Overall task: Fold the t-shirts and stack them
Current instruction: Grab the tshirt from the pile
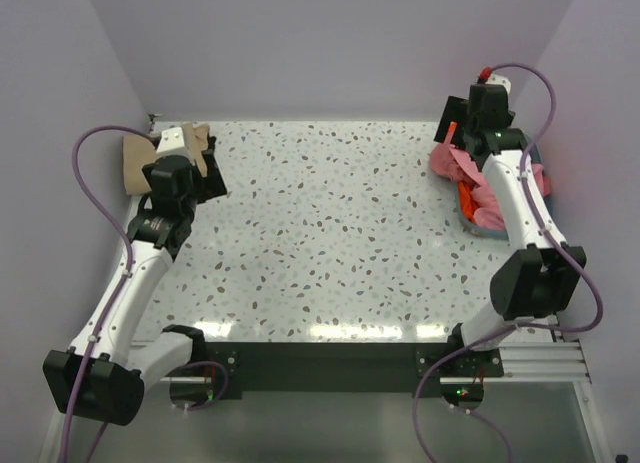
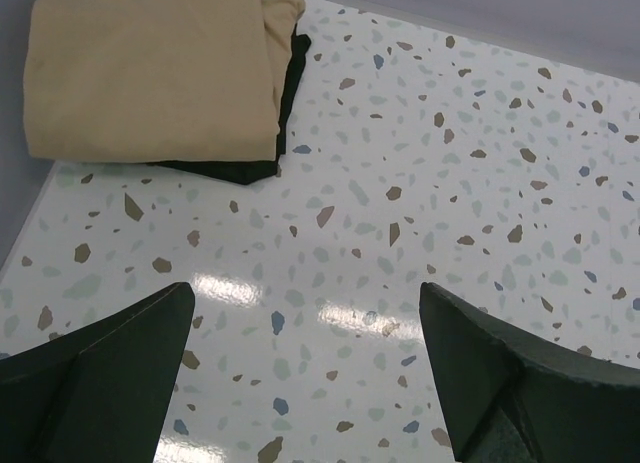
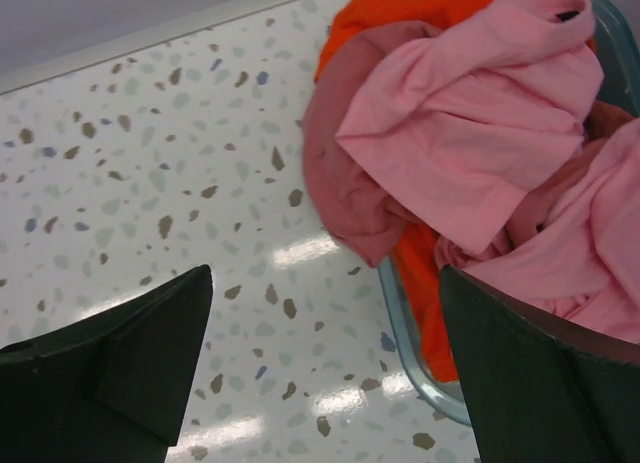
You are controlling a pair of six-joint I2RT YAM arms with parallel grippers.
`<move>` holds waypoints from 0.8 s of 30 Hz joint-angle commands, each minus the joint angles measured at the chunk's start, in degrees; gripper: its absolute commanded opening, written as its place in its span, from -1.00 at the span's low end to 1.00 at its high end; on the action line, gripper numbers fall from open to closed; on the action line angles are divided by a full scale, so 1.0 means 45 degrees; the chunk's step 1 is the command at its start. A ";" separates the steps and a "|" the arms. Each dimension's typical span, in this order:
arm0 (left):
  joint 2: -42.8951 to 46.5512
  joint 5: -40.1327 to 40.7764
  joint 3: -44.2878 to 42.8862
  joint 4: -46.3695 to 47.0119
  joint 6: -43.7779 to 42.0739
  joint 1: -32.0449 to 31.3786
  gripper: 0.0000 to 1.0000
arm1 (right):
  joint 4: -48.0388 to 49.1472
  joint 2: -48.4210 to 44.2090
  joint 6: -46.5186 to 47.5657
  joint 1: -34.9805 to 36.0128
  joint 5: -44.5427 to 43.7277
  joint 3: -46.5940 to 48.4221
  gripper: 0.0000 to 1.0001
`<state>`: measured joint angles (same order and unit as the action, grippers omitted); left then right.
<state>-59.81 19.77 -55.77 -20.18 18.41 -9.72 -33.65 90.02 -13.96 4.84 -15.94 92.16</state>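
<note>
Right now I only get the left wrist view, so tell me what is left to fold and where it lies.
Observer: An unfolded heap, a light pink t-shirt on top with a dusty pink t-shirt and an orange t-shirt under it, sits in a blue basket at the right edge of the table.
Operator: Report the right gripper.
Observer: The right gripper hangs open over the edge of that heap, holding nothing.
</note>
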 commanded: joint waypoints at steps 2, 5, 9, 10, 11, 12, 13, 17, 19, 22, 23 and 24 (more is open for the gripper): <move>0.0147 -0.1031 -0.0205 0.0072 -0.0068 0.0050 1.00 | -0.0202 0.1166 -0.0783 -0.0373 -0.1452 0.0205 0.96; 0.0205 -0.1306 -0.0224 -0.0162 -0.0049 0.0050 1.00 | 0.0133 0.1967 -0.1253 -0.0412 -0.2333 0.0242 0.95; 0.0420 -0.1405 -0.0186 -0.0319 0.0028 0.0050 1.00 | -0.0217 0.2808 -0.1761 -0.0548 -0.4187 0.0458 0.94; 0.0440 -0.1405 -0.0185 -0.0338 0.0029 0.0050 1.00 | -0.0276 0.2886 -0.1820 -0.0626 -0.4307 0.0400 0.94; 0.0498 -0.1405 -0.0166 -0.0377 0.0068 0.0050 1.00 | -0.0315 0.2964 -0.1956 -0.0781 -0.4386 0.0206 0.94; 0.0518 -0.1386 -0.0166 -0.0378 0.0087 0.0050 1.00 | -0.0315 0.2984 -0.2015 -0.0880 -0.4464 0.0049 0.94; 0.0615 -0.1366 -0.0146 -0.0416 0.0165 0.0050 1.00 | -0.0277 0.2965 -0.2093 -0.0977 -0.4523 -0.0146 0.93; 0.0966 -0.1171 0.0204 -0.0534 0.0497 0.0050 1.00 | 0.0230 0.2750 -0.2445 -0.1680 -0.4445 -0.1278 0.93; 0.1181 -0.1171 0.0341 -0.0592 0.0711 0.0049 1.00 | 0.0309 0.2769 -0.2543 -0.1837 -0.4639 -0.1475 0.93; 0.1338 -0.1190 0.0576 -0.0748 0.0888 0.0069 1.00 | 0.0544 0.2925 -0.2777 -0.2227 -0.4543 -0.1847 0.92; 0.1358 -0.1209 0.0576 -0.0788 0.0888 0.0050 1.00 | 0.0505 0.3003 -0.2971 -0.2422 -0.4562 -0.1905 0.92; 0.1358 -0.1229 0.0576 -0.0827 0.0908 0.0050 1.00 | 0.0524 0.3159 -0.3031 -0.2501 -0.4601 -0.1964 0.92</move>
<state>-54.46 14.39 -53.71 -22.72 20.84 -9.72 -33.78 103.96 -24.53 -5.39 -34.02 83.74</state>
